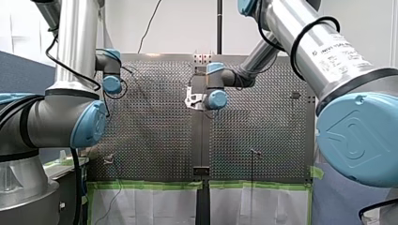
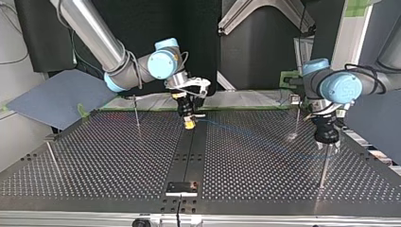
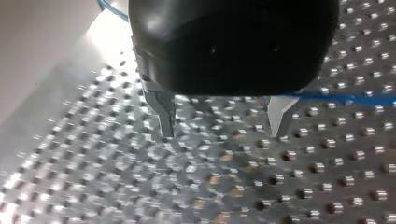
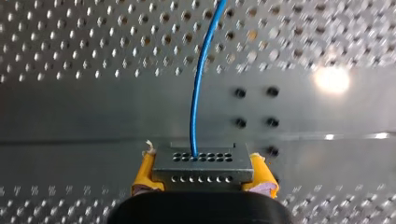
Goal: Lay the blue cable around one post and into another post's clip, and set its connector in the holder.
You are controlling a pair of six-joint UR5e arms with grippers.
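My right gripper [image 4: 203,173] has its yellow pads clamped on either side of the flat grey metal connector [image 4: 201,163] with rows of small holes. The thin blue cable [image 4: 198,84] leaves the connector's face and runs ahead over the table. The small black rectangular holder [image 2: 182,188] sits on the dark centre strip of the perforated metal table [image 2: 94,156]. The connector hangs over that same strip, well apart from the holder, on the side towards the arms.

From there the cable trails off to one side of the holder, towards my left gripper [image 3: 223,123]. Its metal fingers stand apart with nothing between them, and the cable passes just beside one finger. That gripper hovers over a thin upright metal post [image 2: 324,170], off to the same side of the holder. Whether the cable is round any post or in a clip is too fine to tell.

The step in hand looks to be seating the connector. To do it well, I judge the connector should travel straight along the strip to the holder, kept level and square to it. It should then be lowered gently, with the pads letting go only once it sits. The cable wants enough slack not to be dragged off its route.

The holder seems to hold nothing; the connector is not in it.
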